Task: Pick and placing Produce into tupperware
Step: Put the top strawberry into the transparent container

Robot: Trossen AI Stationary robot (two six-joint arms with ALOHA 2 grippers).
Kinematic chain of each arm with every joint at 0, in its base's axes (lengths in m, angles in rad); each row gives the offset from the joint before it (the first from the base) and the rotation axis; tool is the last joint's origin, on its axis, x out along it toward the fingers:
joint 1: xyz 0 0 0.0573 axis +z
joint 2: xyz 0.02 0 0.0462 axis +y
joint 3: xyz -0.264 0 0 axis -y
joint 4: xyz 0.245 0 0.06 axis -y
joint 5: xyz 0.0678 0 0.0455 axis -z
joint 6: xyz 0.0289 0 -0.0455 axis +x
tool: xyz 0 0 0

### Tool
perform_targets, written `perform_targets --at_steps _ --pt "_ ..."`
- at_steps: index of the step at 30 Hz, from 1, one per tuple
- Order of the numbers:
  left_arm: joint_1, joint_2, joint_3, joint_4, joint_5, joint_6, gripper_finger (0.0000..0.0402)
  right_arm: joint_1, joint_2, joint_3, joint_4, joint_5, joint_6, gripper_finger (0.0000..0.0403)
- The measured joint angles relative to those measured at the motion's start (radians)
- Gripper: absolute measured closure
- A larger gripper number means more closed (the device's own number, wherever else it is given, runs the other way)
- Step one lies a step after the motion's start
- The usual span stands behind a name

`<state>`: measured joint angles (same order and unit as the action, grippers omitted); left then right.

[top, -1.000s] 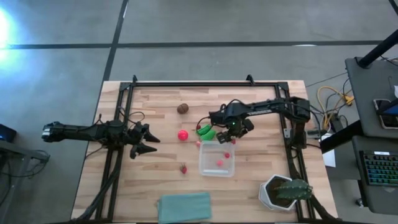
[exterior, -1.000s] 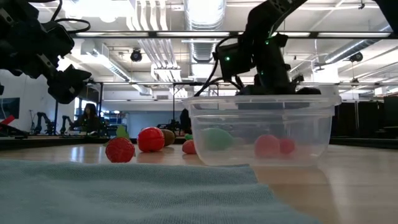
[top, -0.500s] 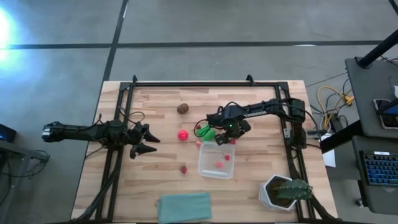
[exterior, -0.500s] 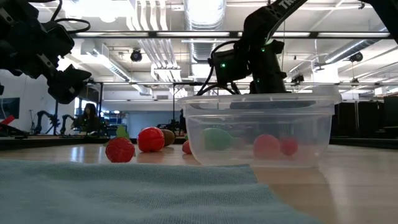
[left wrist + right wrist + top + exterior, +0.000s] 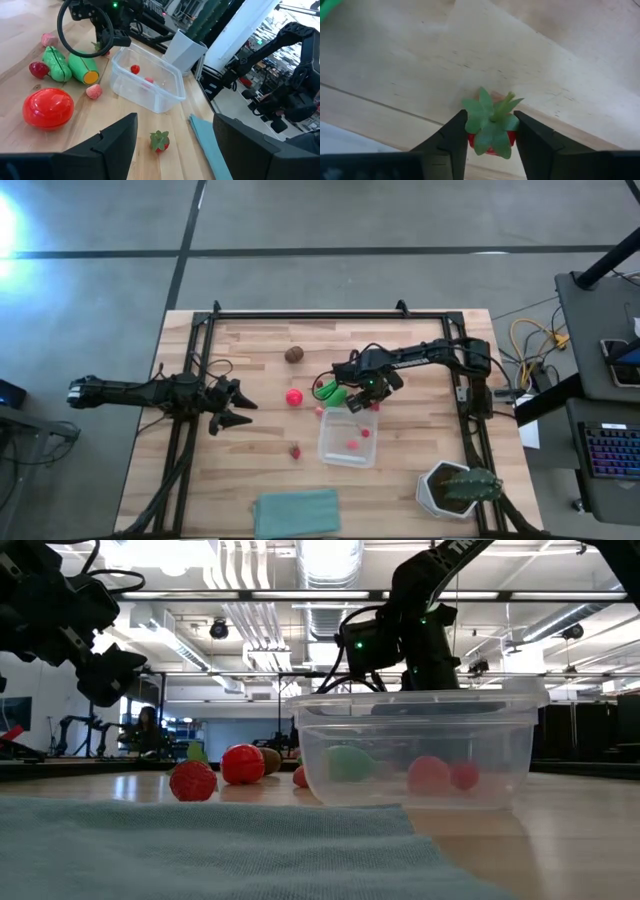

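Note:
The clear tupperware (image 5: 348, 438) stands on the table right of centre and holds two small red pieces (image 5: 358, 438). My right gripper (image 5: 358, 399) hangs over its far rim, shut on a strawberry (image 5: 490, 127) with a green leafy top. On the wood lie a red ball (image 5: 294, 396), two green pieces (image 5: 330, 390), a brown round piece (image 5: 294, 354), a tiny pink piece (image 5: 320, 410) and a second strawberry (image 5: 296, 450). My left gripper (image 5: 235, 405) waits open near the table's left side, touching nothing. My right gripper pinches the strawberry's red body (image 5: 489, 144) between its two fingers (image 5: 451, 136), just below the leaves. The fingers come from above, pointing down. The strawberry is still on the table, its leafy top turned toward the wrist camera.
A folded teal cloth (image 5: 297, 510) lies at the near edge. A white pot with a green plant (image 5: 455, 488) stands at the near right corner. A black frame (image 5: 300, 315) runs along the table's edges. Bare wood lies between the left gripper and the red ball.
My right gripper has lowered a little at the tupperware's far rim and closed on the strawberry. The tupperware has been nudged slightly toward the near edge.

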<state>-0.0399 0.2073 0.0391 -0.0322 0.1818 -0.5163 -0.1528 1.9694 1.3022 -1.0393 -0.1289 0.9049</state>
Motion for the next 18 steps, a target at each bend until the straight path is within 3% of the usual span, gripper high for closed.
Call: perform_targets --at_steps 8,14,18 --pt "0.000 0.001 0.000 0.000 0.000 0.000 0.0155 0.000 -0.017 0.039 -0.002 -0.001 -0.042 0.0265" --pt "0.000 0.000 0.000 0.000 0.000 0.000 0.0155 -0.002 -0.104 0.122 -0.005 -0.003 -0.046 0.0264" --pt "0.000 0.000 0.000 0.000 0.000 0.000 0.0155 0.026 -0.169 0.197 0.003 -0.069 -0.106 0.0264"
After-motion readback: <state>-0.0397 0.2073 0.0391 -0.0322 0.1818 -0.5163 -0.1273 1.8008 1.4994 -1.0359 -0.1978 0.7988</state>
